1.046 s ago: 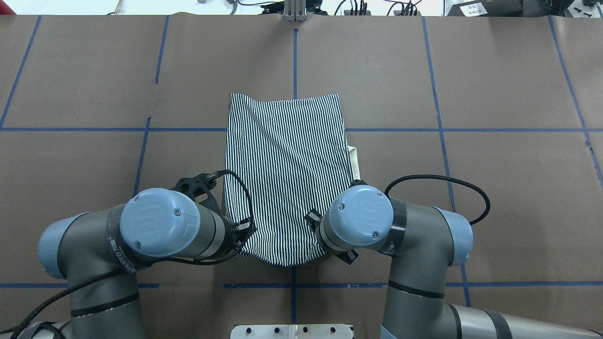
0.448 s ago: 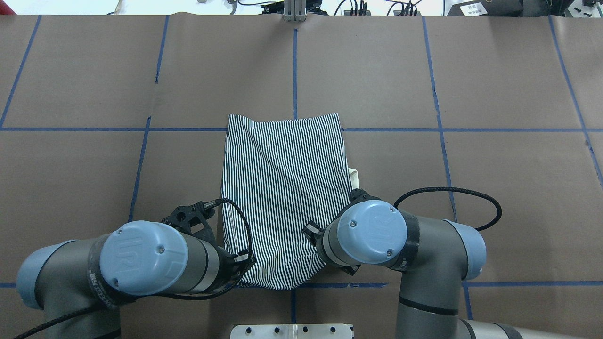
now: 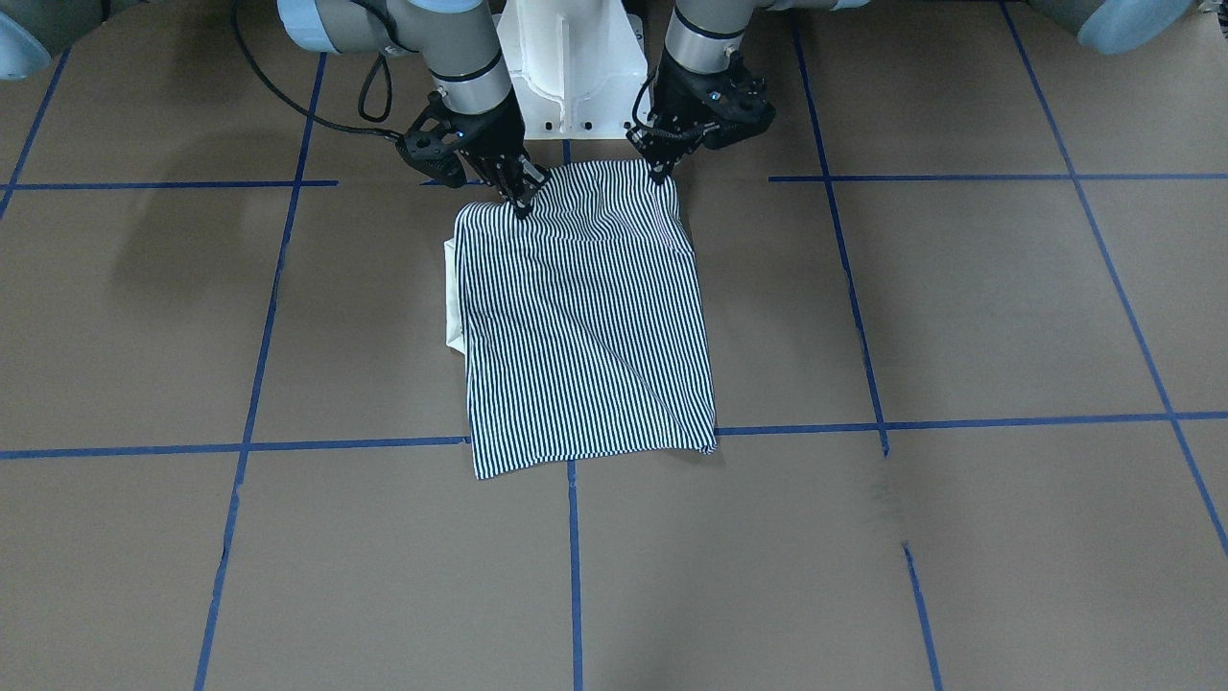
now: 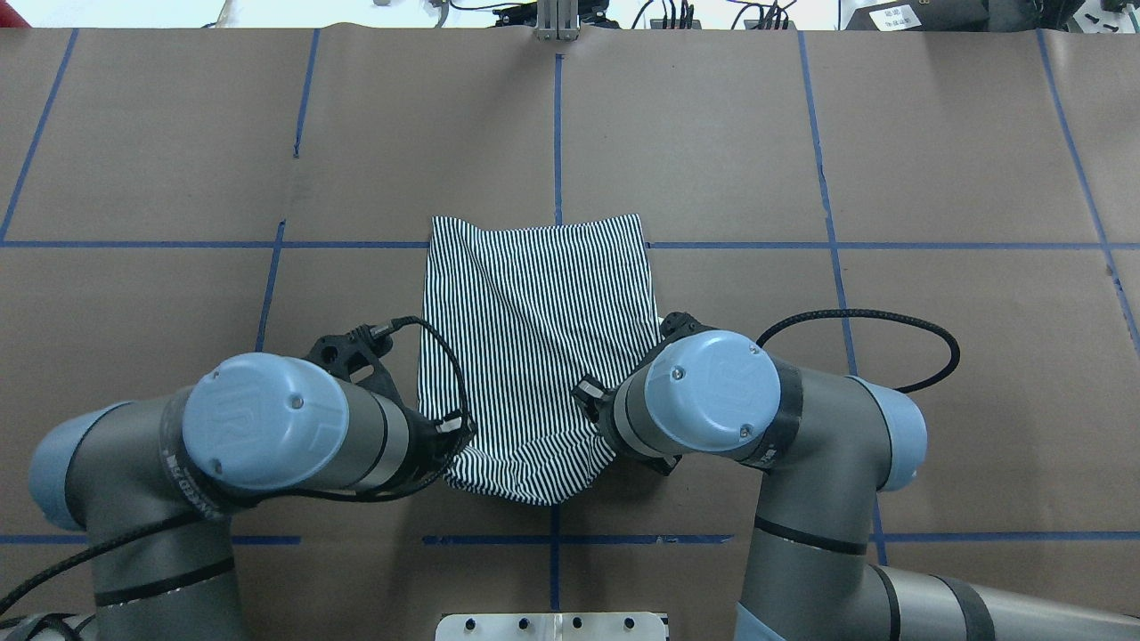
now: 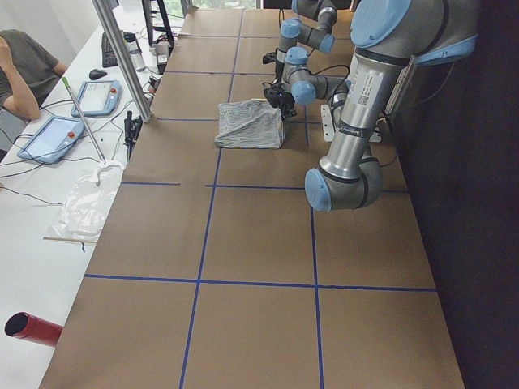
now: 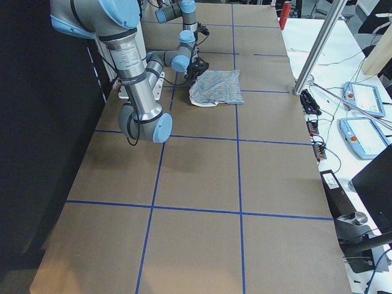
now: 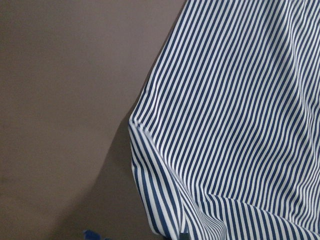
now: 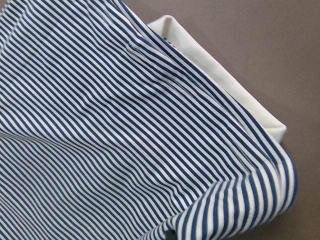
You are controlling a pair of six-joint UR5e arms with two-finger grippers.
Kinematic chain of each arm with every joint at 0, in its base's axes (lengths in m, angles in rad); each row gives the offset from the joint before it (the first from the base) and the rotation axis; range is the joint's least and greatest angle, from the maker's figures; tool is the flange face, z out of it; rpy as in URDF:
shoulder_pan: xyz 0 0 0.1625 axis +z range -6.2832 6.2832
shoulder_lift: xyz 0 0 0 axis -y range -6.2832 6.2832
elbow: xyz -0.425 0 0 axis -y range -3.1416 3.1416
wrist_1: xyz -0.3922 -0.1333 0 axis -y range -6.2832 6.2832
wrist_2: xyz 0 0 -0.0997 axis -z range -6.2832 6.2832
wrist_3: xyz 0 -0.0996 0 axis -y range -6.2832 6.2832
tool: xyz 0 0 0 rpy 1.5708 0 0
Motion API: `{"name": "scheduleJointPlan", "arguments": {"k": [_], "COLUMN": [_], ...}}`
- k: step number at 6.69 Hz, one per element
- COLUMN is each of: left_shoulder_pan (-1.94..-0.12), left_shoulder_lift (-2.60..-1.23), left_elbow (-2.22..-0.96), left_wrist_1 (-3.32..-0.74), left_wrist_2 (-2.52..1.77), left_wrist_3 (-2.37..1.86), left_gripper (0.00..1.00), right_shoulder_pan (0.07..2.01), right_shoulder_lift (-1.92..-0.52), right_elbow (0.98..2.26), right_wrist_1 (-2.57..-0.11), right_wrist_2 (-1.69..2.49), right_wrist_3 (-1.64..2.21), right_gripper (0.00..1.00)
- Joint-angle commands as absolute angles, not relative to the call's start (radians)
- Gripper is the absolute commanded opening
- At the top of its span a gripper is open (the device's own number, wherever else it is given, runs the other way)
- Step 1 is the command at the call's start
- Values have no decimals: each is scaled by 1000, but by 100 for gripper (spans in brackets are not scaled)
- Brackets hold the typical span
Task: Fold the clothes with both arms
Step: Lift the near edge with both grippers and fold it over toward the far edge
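Note:
The striped polo shirt lies folded into a tall rectangle at the table's middle, also in the overhead view. Its cream collar peeks out on my right side and shows in the right wrist view. My left gripper is shut on the shirt's near corner on my left. My right gripper is shut on the near corner on my right. Both hold the near edge raised off the table, and the fabric bunches between them. In the overhead view the wrists hide the fingers. The left wrist view shows striped cloth.
The brown paper table cover carries blue tape grid lines. The white pedestal base stands just behind the shirt's near edge. A metal post is at the far edge. Tablets and a person are beside the table.
Both grippers dragged the shirt toward the robot, then moved back forward with the near edge. The far edge is now nearer the robot and the near fabric now bunches.

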State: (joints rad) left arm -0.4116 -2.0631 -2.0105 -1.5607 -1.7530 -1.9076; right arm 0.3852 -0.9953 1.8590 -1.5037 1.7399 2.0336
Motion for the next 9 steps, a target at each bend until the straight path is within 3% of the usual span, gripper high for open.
{"name": "scheduleJointPlan", "arguments": {"k": [1, 3, 4, 5, 6, 7, 9], "left_shoulder_pan": [-456, -460, -498, -578, -665, -751, -788], "left_shoulder_lift": [-2079, -2077, -2082, -2098, -2155, -2218, -2214], "left_elbow": [-1935, -1927, -1889, -1773, -1573, -1443, -1405], "left_wrist_1": [-1664, -1683, -1725, -1864, -2029, -2089, -2126], "left_wrist_2": [-1752, -1750, -1750, -1750, -1753, -1753, -1756], "left_wrist_3": [-1974, -2027, -2034, -2040, -2001, -1917, -1832], "left_gripper": [0, 0, 0, 21, 99, 100, 100], "right_shoulder_pan": [428, 469, 503, 567, 643, 690, 754], "right_shoulder_lift": [-968, -962, -887, -770, -712, -703, -704], "right_elbow": [1784, 1769, 1671, 1485, 1324, 1231, 1197], "right_wrist_1": [-1445, -1445, -1443, -1436, -1299, -1214, -1209], "right_wrist_2": [1741, 1750, 1752, 1776, 1823, 1831, 1888], "right_wrist_3": [2023, 2025, 2023, 2019, 2011, 1931, 1868], "right_gripper": [0, 0, 0, 13, 99, 100, 100]}}
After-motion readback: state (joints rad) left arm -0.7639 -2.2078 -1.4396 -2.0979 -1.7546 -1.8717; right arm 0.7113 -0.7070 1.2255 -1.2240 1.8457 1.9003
